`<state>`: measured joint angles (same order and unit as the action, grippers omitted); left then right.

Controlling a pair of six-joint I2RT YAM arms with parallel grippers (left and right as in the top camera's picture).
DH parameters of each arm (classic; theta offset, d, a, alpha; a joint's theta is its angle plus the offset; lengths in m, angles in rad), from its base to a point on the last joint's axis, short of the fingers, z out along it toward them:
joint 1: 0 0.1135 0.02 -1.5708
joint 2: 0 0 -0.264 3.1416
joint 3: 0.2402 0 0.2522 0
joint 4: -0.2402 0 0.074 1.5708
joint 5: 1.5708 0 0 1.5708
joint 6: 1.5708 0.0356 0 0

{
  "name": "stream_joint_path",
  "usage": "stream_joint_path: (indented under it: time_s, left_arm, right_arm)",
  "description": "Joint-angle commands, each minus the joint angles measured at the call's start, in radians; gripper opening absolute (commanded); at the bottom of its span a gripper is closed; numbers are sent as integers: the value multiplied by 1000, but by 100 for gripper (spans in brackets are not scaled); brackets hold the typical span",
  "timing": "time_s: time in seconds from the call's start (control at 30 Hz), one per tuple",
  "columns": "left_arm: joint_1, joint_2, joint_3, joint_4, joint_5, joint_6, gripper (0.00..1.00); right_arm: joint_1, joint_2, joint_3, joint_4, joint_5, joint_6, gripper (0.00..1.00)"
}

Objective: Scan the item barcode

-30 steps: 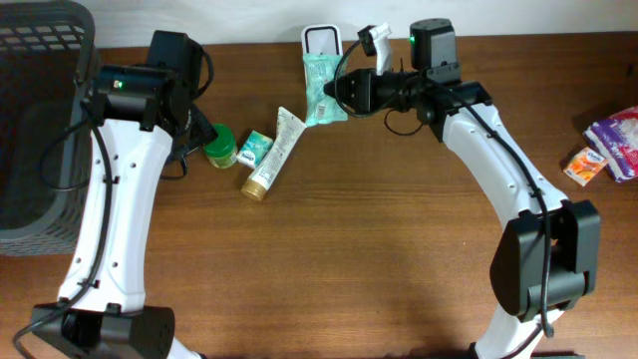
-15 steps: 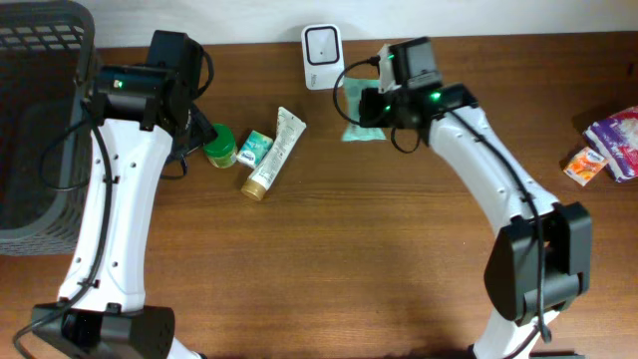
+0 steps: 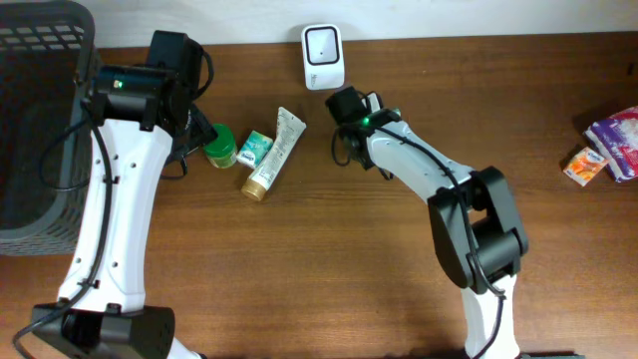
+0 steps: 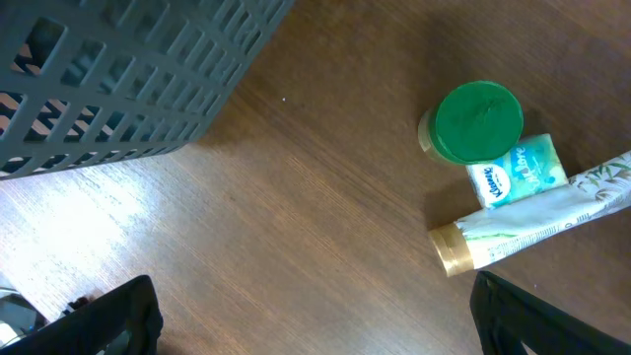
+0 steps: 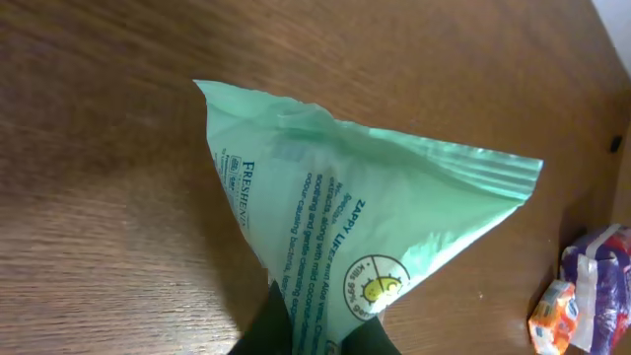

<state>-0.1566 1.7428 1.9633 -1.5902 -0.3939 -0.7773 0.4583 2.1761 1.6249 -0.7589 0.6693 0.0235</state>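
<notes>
My right gripper [image 5: 325, 333] is clenched on 1 corner of the green packet [image 5: 365, 227]. The flat pouch fans away from my fingertips, its printed face toward my wrist camera, close over the table [image 5: 89, 217]; whether it touches I cannot tell. I judge a corner pinch leaves both faces bare, so whichever carries the barcode can be shown to a reader. I see no barcode on this face.

The print nearest my fingers looks like "ZAPPY LIFE" beside a round yellow-green emblem. Further out it reads "FRESHEN", with smaller lines I cannot read.

From overhead the packet is hidden under my wrist. The white scanner [image 3: 324, 44] stands near, just beyond that gripper at the table's far edge, which should keep the presenting move short. Well off to that gripper's outer side lie a purple pack [image 5: 596, 261] and an orange one [image 5: 550, 318].

My left gripper [image 4: 314, 296] is spread wide, grasping nothing, over bare wood. Beyond 1 finger sit a green-lidded jar [image 4: 479, 120], a small teal pack [image 4: 518, 170] against it, and a gold-capped tube [image 4: 532, 225]. Beyond the other finger stands the grey basket [image 4: 118, 69].
</notes>
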Motion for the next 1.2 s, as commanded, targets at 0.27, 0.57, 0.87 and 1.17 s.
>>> stream_joint_path:
  time_s: [0.27, 0.57, 0.87, 1.17]
  left_arm:
    - [3, -3, -1, -2, -11, 13, 99]
    - [3, -3, -1, -1, -11, 13, 99]
    - [3, -3, -1, -2, -11, 13, 99]
    - [3, -3, -1, -1, -11, 13, 99]
  right_arm:
    - [51, 20, -7, -72, -146, 90, 32]
    - [204, 19, 185, -222, -151, 131, 43]
    - [-40, 20, 322, -364, -571, 100, 46]
    - [-217, 21, 320, -434, -863, -96, 43]
